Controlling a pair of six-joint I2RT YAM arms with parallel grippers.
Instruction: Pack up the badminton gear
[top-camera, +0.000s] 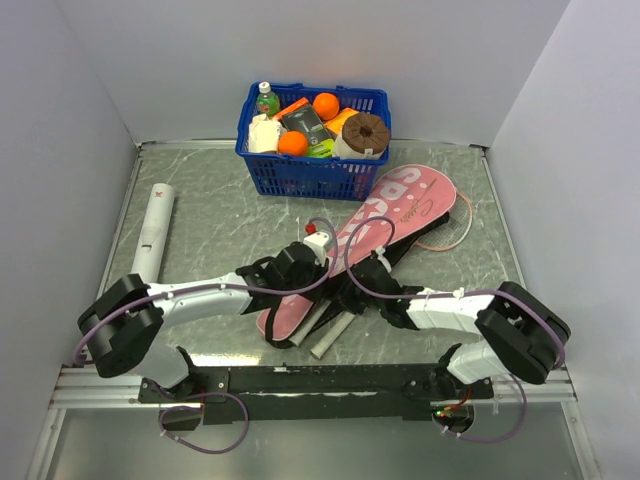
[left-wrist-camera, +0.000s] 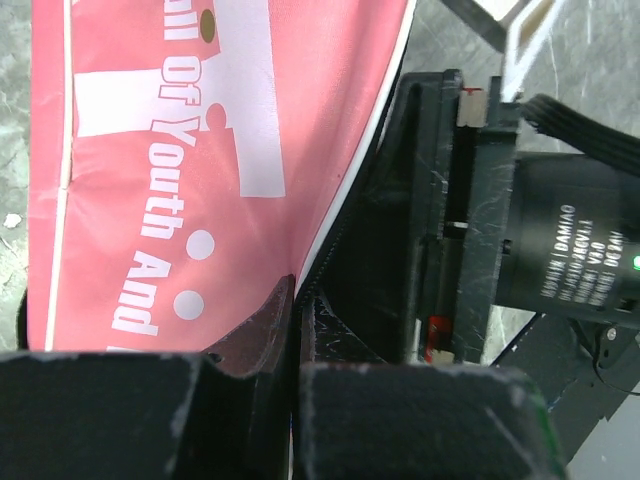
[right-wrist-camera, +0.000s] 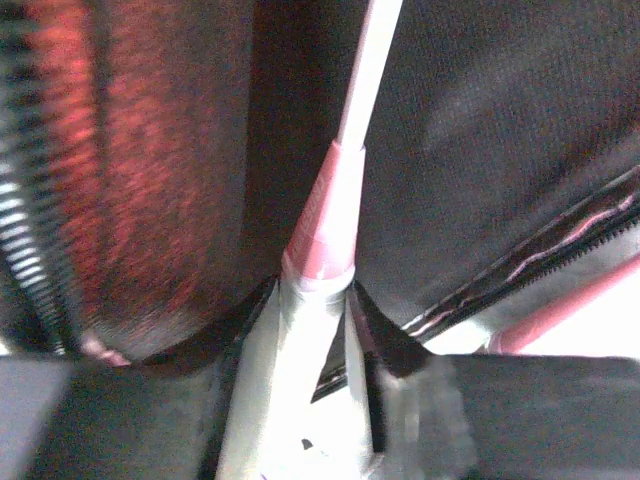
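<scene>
left jaws: shut on the pink cover edge
right jaws: part open, I grip the racket handle
tip: slide straight in

Top view: bright, even light from overhead, sharp throughout, only soft shadows on the table. My left wrist view is crisp on the pink cover and darkens toward its bottom edge. My right wrist view is dim and murky, and the racket handle up close is blurred.
</scene>
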